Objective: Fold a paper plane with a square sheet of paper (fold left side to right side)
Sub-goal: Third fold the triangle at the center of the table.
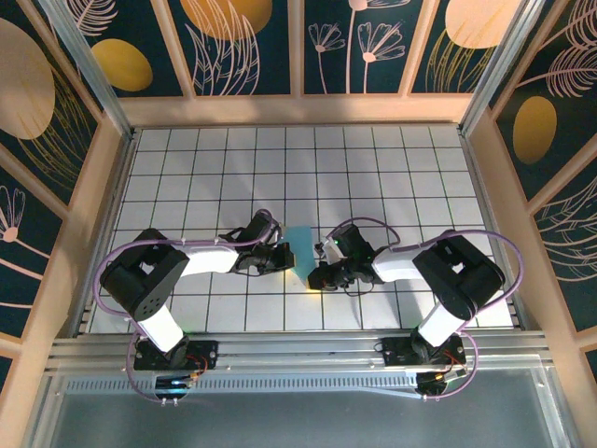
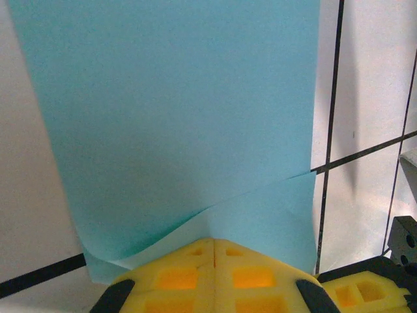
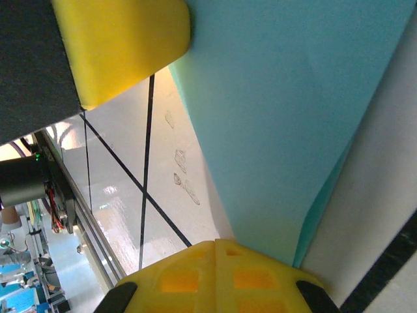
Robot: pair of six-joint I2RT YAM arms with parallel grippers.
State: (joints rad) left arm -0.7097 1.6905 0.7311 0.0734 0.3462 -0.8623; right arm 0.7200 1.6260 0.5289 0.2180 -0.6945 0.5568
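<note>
At the bottom of the overhead view both arms are bolted to the metal rail [image 1: 298, 350]. The left arm [image 1: 159, 280] and the right arm [image 1: 457, 275] each bend at the elbow and reach low and inward, so their wrists nearly meet at the middle of the frame.

The left gripper [image 1: 280, 254] sits just left of centre. In its wrist view its yellow fingers [image 2: 176, 274] are pressed flat together at the bottom edge, with no gap between them. The square sheet of paper [image 2: 182, 117] runs into their tips. It fills the upper left and middle of that frame, with one layer doubled over another and curling at the lower left.

The right gripper [image 1: 319, 276] lies just right of and below the sheet. Its fingers [image 3: 254, 277] are likewise squeezed together at the bottom of its wrist view. The teal paper narrows down from the upper right into them. Another yellow finger pad [image 3: 124, 45] touches the sheet's edge at the upper left.

The paper lies between the two grippers on the white tiled table [image 1: 373, 168]. Beyond it the tiles run to the patterned walls [image 1: 252, 47] at the top of the frame.
</note>
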